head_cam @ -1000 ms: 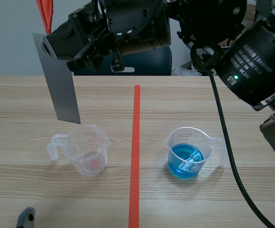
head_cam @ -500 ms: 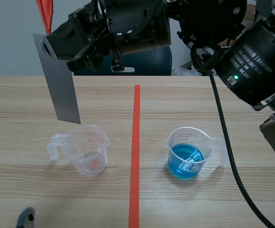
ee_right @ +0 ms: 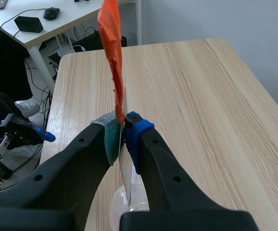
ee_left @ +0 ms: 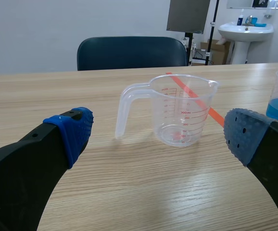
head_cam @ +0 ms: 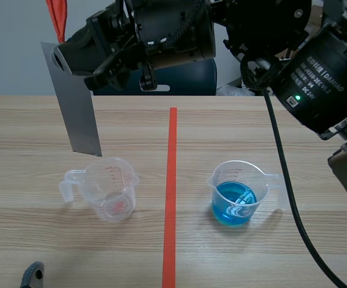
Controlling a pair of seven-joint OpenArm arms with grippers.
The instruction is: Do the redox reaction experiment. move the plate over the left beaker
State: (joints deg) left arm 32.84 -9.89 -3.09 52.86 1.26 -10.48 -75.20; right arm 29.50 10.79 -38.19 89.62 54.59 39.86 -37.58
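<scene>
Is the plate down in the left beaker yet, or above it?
Out. The plate hangs nearly upright in the right gripper, its lower edge clear above the left beaker; the left wrist view shows a gap.

A lab room sharing space with an office is showing here: a clear measuring beaker and a beaker of blue liquid are standing on a wooden table, a washbasin is sitting by the white wall behind a blue chair, and a white desk is carrying a computer mouse.
</scene>
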